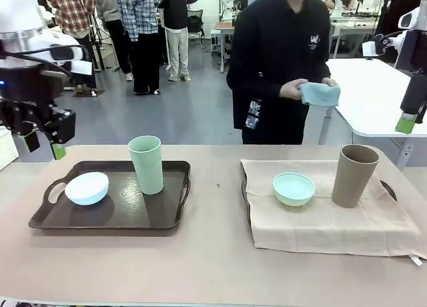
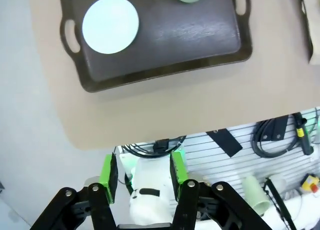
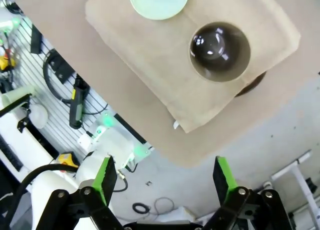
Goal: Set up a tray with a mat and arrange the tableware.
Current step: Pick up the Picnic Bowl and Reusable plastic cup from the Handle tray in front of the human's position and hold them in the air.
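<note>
Toward the left of the front view, a dark brown tray (image 1: 120, 203) lies flat on the tan surface (image 1: 200, 267). It carries two things. The pale blue bowl (image 1: 87, 188) sits near its left handle, apparently rim up. The light green cup (image 1: 147, 164) stands in the tray's right half, apart from the bowl. The cup is upright, long axis vertical, mouth facing up.

To the right, a beige mat (image 1: 320, 220) is draped over a second dark tray (image 1: 244, 187), of which just the edges peek out. On the mat, the mint green bowl (image 1: 293, 188) rests rim up at centre-left. The brown-tan cup (image 1: 353, 175) stands upright just beside it to the right, open end up. From above, its dark inside shows as a round well.

The left end effector (image 2: 141, 162) hangs above the surface's edge at upper left, fingers partly apart with nothing between them. The right end effector (image 3: 163, 165) hovers off the right side, fingers spread wide and empty.

Beyond the surface, a person holds a folded blue cloth (image 1: 319, 93) in both hands.
</note>
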You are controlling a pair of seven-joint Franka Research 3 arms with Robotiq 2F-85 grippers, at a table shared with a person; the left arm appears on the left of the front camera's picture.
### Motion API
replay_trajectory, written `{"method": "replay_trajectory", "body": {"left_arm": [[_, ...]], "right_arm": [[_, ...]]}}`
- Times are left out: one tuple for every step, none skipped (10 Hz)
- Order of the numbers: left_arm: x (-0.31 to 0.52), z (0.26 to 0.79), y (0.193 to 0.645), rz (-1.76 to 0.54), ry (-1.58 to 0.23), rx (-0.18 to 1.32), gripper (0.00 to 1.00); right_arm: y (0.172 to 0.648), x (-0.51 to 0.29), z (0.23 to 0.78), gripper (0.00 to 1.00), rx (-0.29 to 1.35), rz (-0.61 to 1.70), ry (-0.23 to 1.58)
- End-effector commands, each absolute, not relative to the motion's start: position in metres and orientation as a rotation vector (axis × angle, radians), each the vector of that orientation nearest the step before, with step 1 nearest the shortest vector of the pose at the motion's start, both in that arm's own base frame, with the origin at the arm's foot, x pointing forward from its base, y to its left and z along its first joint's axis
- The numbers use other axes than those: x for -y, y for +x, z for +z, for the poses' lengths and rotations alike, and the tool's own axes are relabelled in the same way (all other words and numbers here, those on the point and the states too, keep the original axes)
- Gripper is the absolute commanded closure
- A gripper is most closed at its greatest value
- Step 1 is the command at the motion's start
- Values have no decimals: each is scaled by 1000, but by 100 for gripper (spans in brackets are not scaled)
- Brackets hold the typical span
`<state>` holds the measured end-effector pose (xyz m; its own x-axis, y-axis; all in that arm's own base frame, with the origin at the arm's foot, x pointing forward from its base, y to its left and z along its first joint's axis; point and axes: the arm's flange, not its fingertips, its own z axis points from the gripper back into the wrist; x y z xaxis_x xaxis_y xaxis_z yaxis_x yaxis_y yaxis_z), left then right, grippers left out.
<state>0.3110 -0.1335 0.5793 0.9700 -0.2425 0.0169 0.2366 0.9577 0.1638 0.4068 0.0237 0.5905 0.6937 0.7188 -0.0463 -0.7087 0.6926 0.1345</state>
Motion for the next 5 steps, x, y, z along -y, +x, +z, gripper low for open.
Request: {"method": "replay_trajectory", "body": {"left_arm": [[165, 589, 315, -293, 176, 14, 44], [133, 579, 311, -243, 162, 37, 44], [93, 603, 311, -285, -203, 160, 44], [48, 601, 303, -288, -382, 241, 44], [23, 594, 301, -336, -477, 300, 44]], "right_arm": [[409, -31, 587, 0, -103, 810, 110], [412, -19, 589, 0, -142, 912, 365], [411, 19, 607, 0, 19, 955, 808], [402, 74, 610, 0, 179, 892, 1132], [392, 122, 601, 0, 296, 797, 1388]]}}
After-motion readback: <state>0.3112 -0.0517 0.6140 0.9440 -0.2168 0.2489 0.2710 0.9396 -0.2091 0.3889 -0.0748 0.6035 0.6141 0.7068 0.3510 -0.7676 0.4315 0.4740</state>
